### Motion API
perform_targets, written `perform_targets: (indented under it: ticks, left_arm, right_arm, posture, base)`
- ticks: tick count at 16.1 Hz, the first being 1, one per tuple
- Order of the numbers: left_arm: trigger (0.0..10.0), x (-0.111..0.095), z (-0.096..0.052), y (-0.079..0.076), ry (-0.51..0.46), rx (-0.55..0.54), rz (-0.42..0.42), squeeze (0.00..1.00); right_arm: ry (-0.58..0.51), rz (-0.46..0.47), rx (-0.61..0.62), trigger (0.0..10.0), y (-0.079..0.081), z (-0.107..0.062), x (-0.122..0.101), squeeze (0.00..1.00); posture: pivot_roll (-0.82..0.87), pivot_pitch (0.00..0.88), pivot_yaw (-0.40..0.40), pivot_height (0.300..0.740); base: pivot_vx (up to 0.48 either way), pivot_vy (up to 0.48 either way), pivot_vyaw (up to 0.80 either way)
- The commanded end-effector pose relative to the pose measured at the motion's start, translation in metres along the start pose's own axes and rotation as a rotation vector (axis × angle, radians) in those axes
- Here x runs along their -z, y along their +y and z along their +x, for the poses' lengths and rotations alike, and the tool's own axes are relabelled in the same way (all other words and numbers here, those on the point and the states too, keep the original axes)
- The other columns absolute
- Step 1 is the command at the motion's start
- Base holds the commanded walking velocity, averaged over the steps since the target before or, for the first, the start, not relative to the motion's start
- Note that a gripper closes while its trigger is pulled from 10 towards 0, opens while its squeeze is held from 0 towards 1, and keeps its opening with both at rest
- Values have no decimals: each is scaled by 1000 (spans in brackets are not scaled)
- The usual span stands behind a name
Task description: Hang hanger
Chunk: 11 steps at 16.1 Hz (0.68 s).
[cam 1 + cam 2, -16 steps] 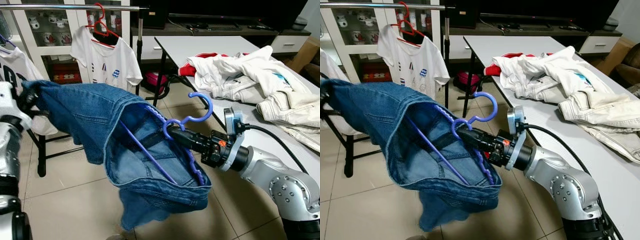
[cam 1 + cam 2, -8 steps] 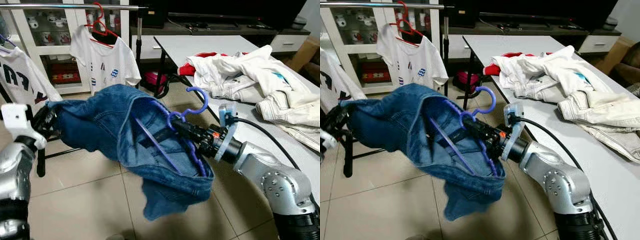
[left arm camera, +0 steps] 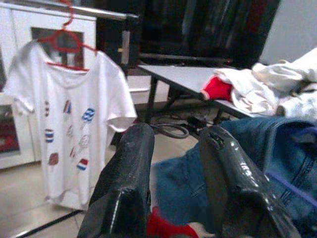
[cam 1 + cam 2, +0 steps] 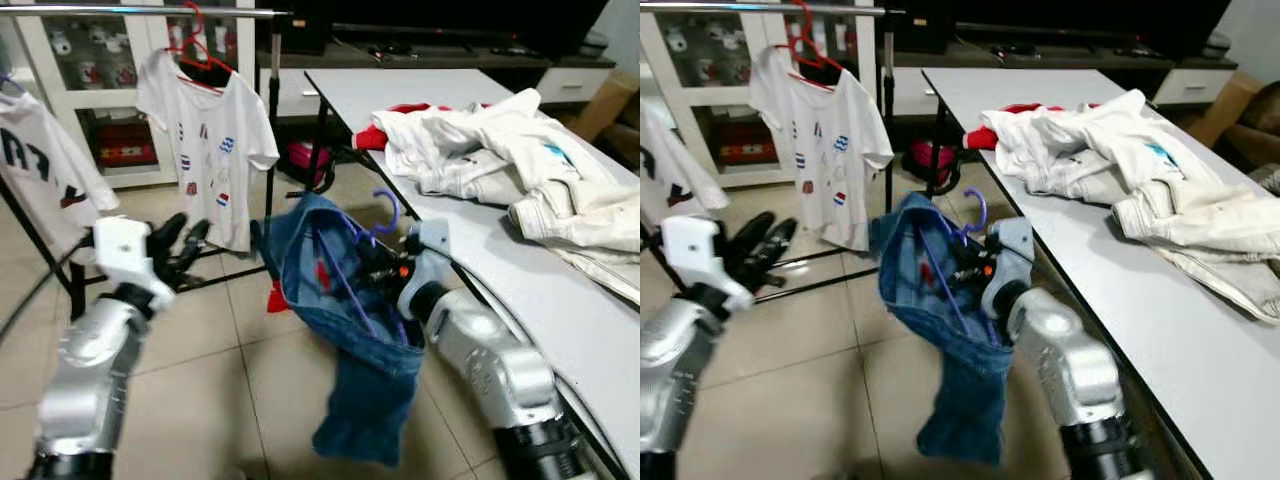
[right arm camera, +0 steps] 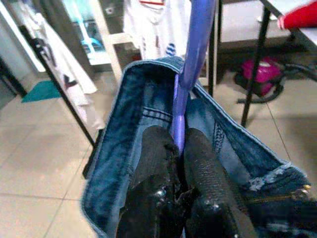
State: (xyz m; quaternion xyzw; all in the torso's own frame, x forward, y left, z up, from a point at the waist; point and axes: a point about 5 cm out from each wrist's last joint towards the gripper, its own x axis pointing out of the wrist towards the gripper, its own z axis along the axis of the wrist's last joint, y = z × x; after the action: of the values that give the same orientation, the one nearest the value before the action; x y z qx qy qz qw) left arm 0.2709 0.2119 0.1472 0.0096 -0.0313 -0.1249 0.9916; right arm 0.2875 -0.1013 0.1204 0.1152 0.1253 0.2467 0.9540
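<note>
Gripping the neck of the purple hanger, the right end effector has its two black fingers clenched on the plastic stem, as the right wrist view shows. The jeans hang from that hanger in a loose blue bundle, one leg trailing toward the tiled floor, just left of the near edge of the tabletop. The left end effector is released, its fingers apart and holding nothing, out to the left of the jeans and clear of them.

Farther off and higher, the clothes rail runs left to right across the far left of the scene, with a white T-shirt on a red hanger already on it. The hanger's hook points up and away from the right end effector, and the rail lies up, far and to the left of it. Its long axis runs crosswise to that reach, so the hook likely has to go over the bar from the near side. The right arm carries the load; the left is nearer the rail but idle. A heap of pale clothes lies on the tabletop to the right.
</note>
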Motion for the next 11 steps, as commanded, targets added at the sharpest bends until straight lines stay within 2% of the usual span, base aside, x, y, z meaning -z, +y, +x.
perform_targets:
  ticks: [1,3,4,6,8,11]
  left_arm:
    - [10000,4,0,-4,40,-15,35,0]
    - [10000,13,-5,-6,85,-90,44,0]
    - [10000,13,-5,-7,87,-87,43,0]
    - [10000,6,-2,-14,87,-57,58,0]
    - [10000,4,2,-18,93,-43,82,0]
    - [10000,5,7,-22,99,-42,60,0]
  right_arm:
    - [-63,-39,73,10000,-8,-2,-9,0]
    - [-93,-105,117,10000,-9,4,-10,0]
    - [-91,-102,115,10000,-9,5,-9,0]
    - [-98,-122,97,10000,-5,12,-13,0]
    - [-116,-122,99,10000,-8,16,-18,0]
    - [-122,-152,71,10000,-7,16,-19,0]
  posture:
    - [-57,0,-103,740]
    - [-47,0,-105,740]
    - [-45,0,-105,740]
    - [-44,0,-101,740]
    - [-46,0,-100,740]
    - [-44,0,-102,740]
  base:
    - [0,0,0]
    - [0,0,0]
    - [0,0,656]
    - [322,0,800]
    - [354,0,800]
    - [373,0,800]
